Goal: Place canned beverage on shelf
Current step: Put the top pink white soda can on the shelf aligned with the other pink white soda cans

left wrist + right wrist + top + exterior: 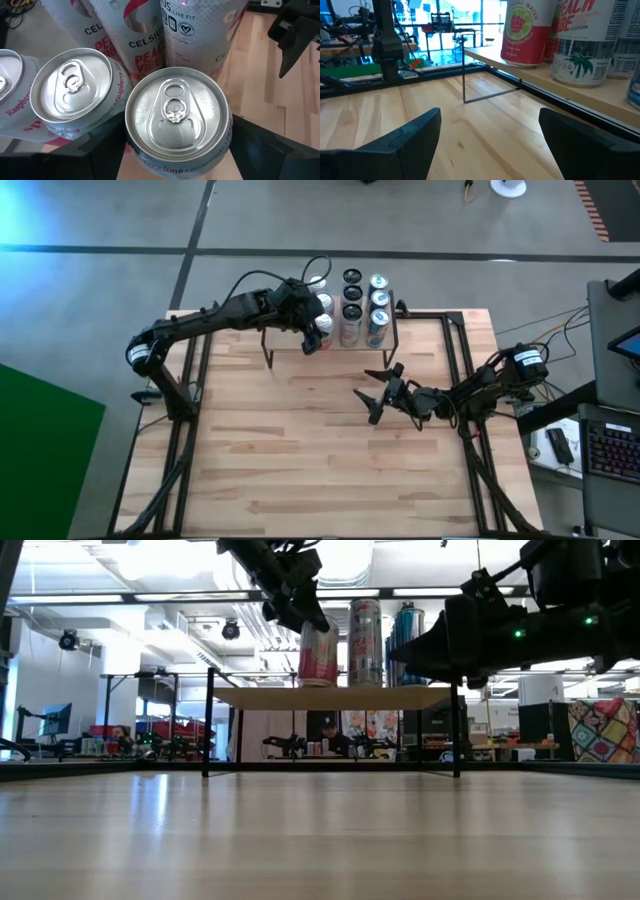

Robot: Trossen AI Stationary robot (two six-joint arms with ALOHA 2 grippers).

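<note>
Nearest you above the slatted tabletop (320, 450) hovered your right gripper (378, 392), out over the open wood in front of the shelf with its fingers spread wide apart and nothing between them. In its wrist view the two dark fingers (395, 142) framed bare planks, with the shelf's thin black leg (464, 75) beyond.

Farther back, your left gripper (313, 332) was over the front edge of the shelf (330, 330), not yet closed around a raspberry lime can (177, 122) — the wrist view looked straight down on its silver lid, with the fingers dark on either side of it. In the low view that can (318, 652) stood upright with its base at the light wood top (335, 697); you could not tell from there whether it was touching or just clear of it.

Around it the shelf was crowded. A second raspberry can (70, 95) stood just beside the first one, and tall Celsius cans (135, 35) rose right behind both. From above, more cans (365, 305) filled the shelf's right part in close rows — the first can sat just left of them.

Beyond the table, the low view showed a room with desks and a seated person (330, 737) far off.
</note>
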